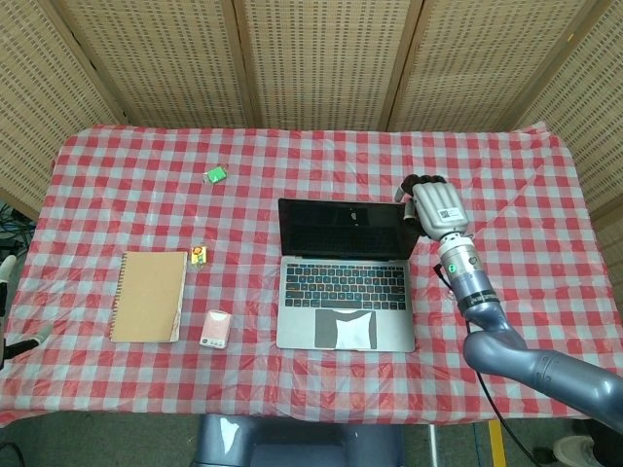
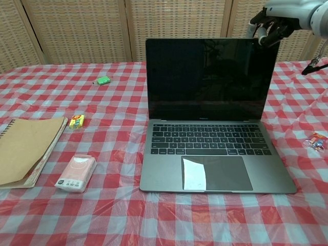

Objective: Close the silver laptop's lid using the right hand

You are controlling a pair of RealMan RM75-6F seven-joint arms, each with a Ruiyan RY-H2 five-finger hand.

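The silver laptop [image 1: 346, 292] stands open in the middle of the checked table, its dark screen [image 2: 210, 77] upright and facing me. My right hand [image 1: 433, 206] is at the lid's top right corner, holding nothing; its dark fingers [image 2: 262, 35] curl by the lid's upper edge, and contact is not clear. In the chest view the right hand [image 2: 279, 13] enters from the top right. Only slivers of my left hand [image 1: 6, 270] show at the far left edge, one finger reaching over the table's edge.
A brown spiral notebook [image 1: 148, 295] lies left of the laptop, with a pink packet [image 1: 215, 329] and a small yellow item [image 1: 199, 255] beside it. A green item [image 1: 215, 174] lies further back. A wrapped candy [image 2: 315, 139] lies right of the laptop.
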